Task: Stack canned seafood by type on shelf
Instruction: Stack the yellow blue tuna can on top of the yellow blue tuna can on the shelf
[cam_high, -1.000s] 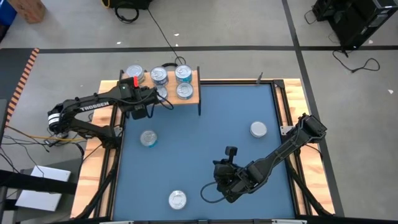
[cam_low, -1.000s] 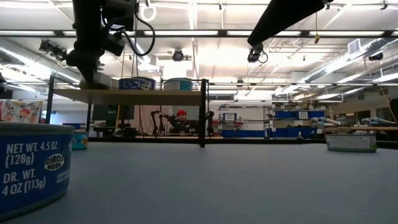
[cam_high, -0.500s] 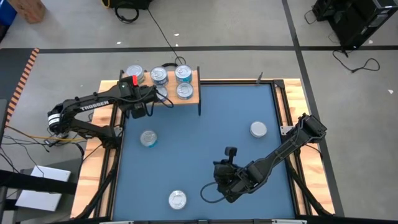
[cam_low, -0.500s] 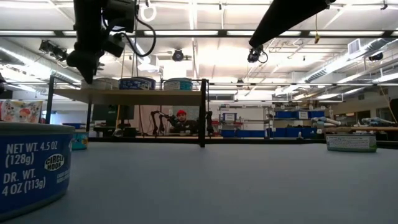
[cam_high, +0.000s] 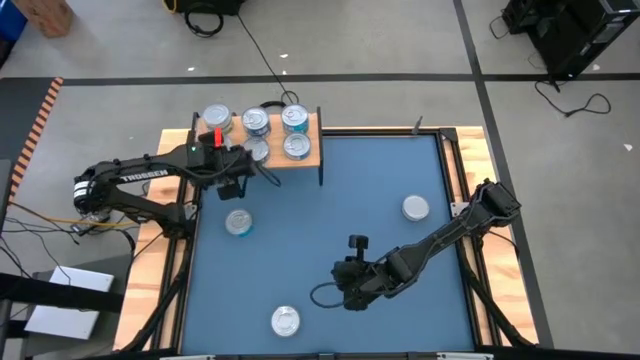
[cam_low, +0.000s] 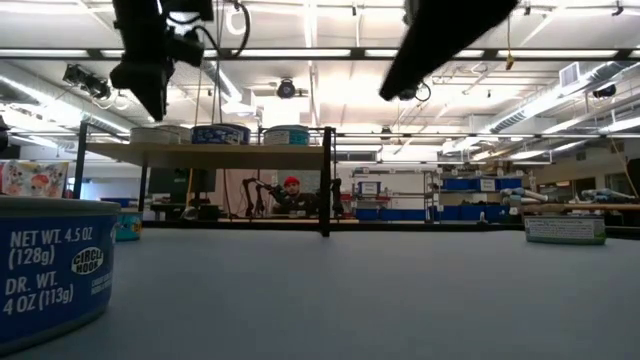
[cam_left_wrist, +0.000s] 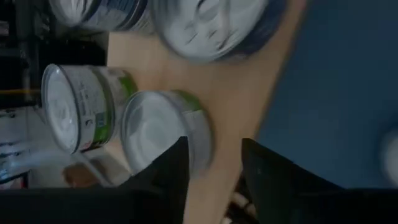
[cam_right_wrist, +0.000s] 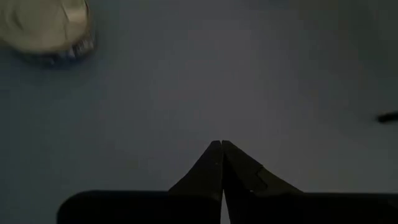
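Left gripper (cam_left_wrist: 211, 174), fingers parted and empty, has backed off the shelf (cam_high: 312, 150), leaving a tin (cam_left_wrist: 163, 127) there among the others. Right gripper (cam_right_wrist: 221, 155), pressed shut, has swung toward the front tin (cam_high: 285, 320), likely the next pickup.

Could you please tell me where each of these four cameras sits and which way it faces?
High: overhead, looking down; both arms, shelf, tabletop.
Low: table height, level; tin close, arms above.
Left wrist: over the shelf's green-labelled tins; left gripper empty.
Right wrist: facing tabletop; right gripper shut.
High and low share the shelf.
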